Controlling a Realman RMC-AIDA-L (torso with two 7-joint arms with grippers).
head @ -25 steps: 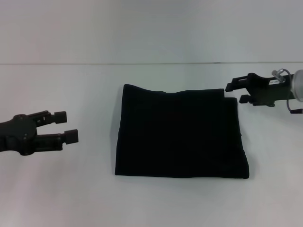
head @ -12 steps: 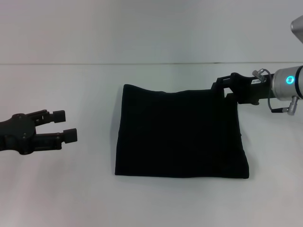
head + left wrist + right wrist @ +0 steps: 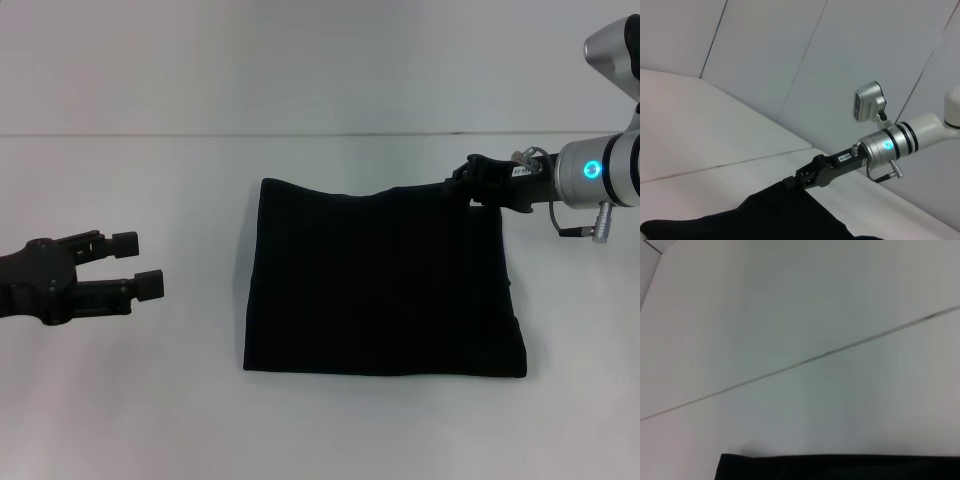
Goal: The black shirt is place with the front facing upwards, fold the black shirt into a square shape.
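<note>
Two black grippers flank a white desk (image 3: 150, 400). Toward the desk's left edge, the left gripper (image 3: 138, 266) hovers fairly high over bare desk, well apart from the cloth, its jaws spread with nothing between them. At the middle of the desk lies the plain black cloth shirt (image 3: 380, 285), already folded into a flat, roughly square bundle, with its far edge slightly wavy and its near right corner jutting a little outward; no lettering or label shows on the upper face. At the shirt's far right corner sits the right gripper (image 3: 470, 182), reaching in from the desk's right edge on a silver wrist with a glowing blue ring; its tip touches that corner, but whether the jaws are clamped on the cloth I cannot tell. The left wrist view shows the same meeting of gripper tip and shirt corner.
</note>
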